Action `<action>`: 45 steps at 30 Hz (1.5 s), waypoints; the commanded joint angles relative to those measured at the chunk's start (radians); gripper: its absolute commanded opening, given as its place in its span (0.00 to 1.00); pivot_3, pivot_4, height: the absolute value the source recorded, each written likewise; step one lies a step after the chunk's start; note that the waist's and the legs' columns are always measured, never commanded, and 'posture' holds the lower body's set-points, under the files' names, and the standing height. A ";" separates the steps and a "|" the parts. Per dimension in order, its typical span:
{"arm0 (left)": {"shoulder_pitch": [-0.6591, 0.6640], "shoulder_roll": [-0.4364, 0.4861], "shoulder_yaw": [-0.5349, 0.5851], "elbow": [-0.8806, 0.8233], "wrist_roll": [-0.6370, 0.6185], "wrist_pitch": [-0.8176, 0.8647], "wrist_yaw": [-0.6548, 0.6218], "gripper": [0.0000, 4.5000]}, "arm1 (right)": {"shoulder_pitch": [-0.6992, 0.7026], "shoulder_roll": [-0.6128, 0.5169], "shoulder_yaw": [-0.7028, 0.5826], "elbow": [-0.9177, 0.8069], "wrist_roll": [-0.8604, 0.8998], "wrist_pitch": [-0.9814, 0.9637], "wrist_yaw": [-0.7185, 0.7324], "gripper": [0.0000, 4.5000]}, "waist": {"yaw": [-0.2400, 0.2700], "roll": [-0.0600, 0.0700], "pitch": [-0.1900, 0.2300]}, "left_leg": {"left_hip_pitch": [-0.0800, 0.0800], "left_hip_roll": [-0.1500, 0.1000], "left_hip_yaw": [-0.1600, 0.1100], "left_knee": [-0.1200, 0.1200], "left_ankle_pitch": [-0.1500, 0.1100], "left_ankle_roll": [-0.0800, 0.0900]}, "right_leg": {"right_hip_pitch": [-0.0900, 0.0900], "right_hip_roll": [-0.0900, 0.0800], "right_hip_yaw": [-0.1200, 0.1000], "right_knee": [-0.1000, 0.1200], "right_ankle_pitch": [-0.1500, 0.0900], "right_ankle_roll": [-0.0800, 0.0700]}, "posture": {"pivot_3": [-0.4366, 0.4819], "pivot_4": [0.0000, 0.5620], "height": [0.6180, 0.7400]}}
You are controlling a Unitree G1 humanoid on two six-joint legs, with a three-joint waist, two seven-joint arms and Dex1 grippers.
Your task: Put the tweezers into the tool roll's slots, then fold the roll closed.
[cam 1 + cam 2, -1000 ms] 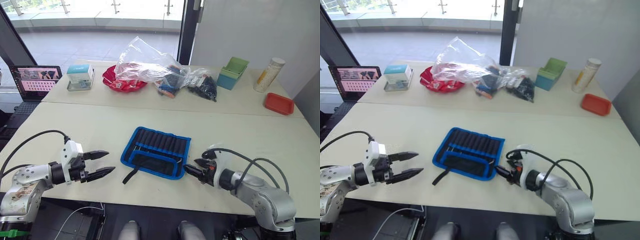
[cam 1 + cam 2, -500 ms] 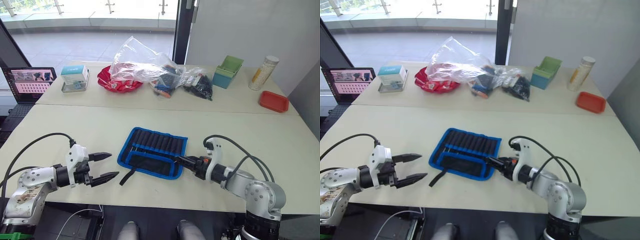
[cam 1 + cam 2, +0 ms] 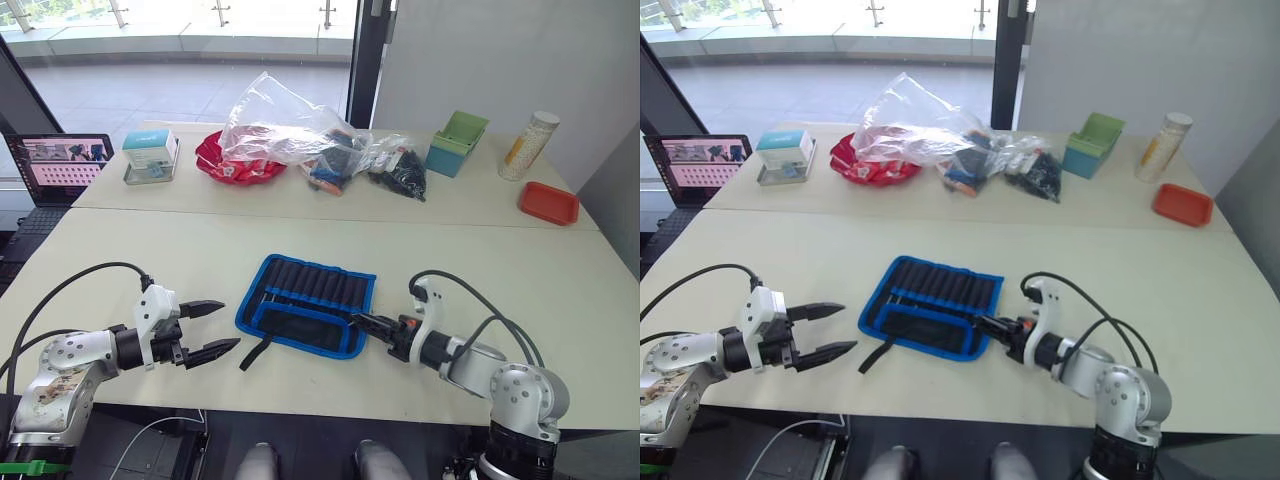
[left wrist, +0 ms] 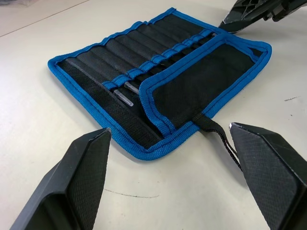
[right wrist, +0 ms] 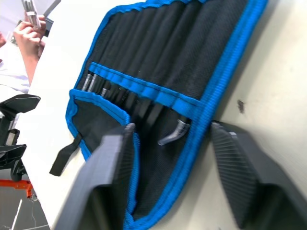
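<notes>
While the right gripper point(image 5: 165, 187) sits at the near right edge of the tool roll point(image 3: 308, 305), its two black fingers point(image 5: 108, 182) are spread and straddle the blue binding, one over the folded flap and the other on bare table just outside the hem. Between them lies a curved clear-capped tip of one of the tweezers point(image 5: 171, 133), poking out below the band of the slots point(image 5: 144, 88); the rest of the tweezers appear seated in the pockets already, though how many I cannot count. That placement reads as readying a grip on the edge, so the fold is probably the step in hand.

Further off, the left gripper point(image 3: 205, 330) hovers just beyond the roll's opposite end with its fingers point(image 4: 81, 167) wide apart, aimed at the short black strap point(image 4: 218, 136) trailing onto the table (likely waiting to pin or catch that end). It touches nothing.

The roll is woven black fabric, matte and coarse, limp enough to lie flat, bound in bright blue tape; the pockets run as narrow parallel ribs. The finger pads are dimpled black plastic, wedge-shaped. The table point(image 3: 150, 255) is smooth, pale and slightly scuffed.

Beyond all this, a crumpled clear plastic bag point(image 3: 280, 125) lies partly over a red dish point(image 3: 215, 160); a green box point(image 3: 457, 145) and an orange tray point(image 3: 548, 203) stand well apart.
</notes>
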 commanded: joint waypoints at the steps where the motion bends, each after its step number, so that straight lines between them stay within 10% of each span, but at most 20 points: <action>1: -0.009 0.001 0.005 -0.007 0.005 -0.016 0.003 0.93 | 0.005 0.001 -0.007 -0.005 0.030 0.004 -0.009 0.22 | 0.000 0.000 0.000 | 0.000 0.000 0.000 0.000 0.000 0.000 | 0.000 0.000 0.000 0.000 0.000 0.000 | 0.48 0.27 0.86; 4: -0.011 0.000 0.002 -0.008 0.004 -0.015 0.005 0.93 | 0.006 0.003 -0.013 -0.002 0.044 -0.003 -0.020 0.01 | 0.000 0.000 0.000 | 0.000 0.000 0.000 0.000 0.000 0.000 | 0.000 0.000 0.000 0.000 0.000 0.000 | 0.48 0.27 0.86; 24: -0.041 -0.008 -0.048 0.008 0.016 -0.015 -0.001 0.93 | -0.214 -0.118 -0.160 0.015 0.264 0.094 -0.078 0.01 | -0.001 0.001 0.001 | -0.001 -0.001 0.000 0.001 0.000 0.000 | 0.000 -0.001 0.000 0.000 0.000 0.000 | 0.48 0.27 0.86; 34: -0.050 -0.015 -0.075 -0.018 0.019 -0.008 0.006 0.93 | -0.318 0.021 0.123 0.002 0.141 0.091 -0.250 0.01 | -0.001 0.001 0.001 | -0.002 -0.001 0.000 0.001 0.000 0.000 | -0.002 -0.001 0.000 0.001 0.000 0.000 | 0.48 0.27 0.86; 45: -0.049 -0.028 -0.087 -0.023 0.022 -0.016 0.017 0.93 | -0.231 -0.068 0.538 0.246 -0.182 -0.199 -0.174 0.01 | -0.008 0.000 0.000 | 0.000 -0.001 0.000 0.001 0.000 0.000 | -0.002 -0.001 0.000 0.002 0.000 0.000 | 0.48 0.27 0.86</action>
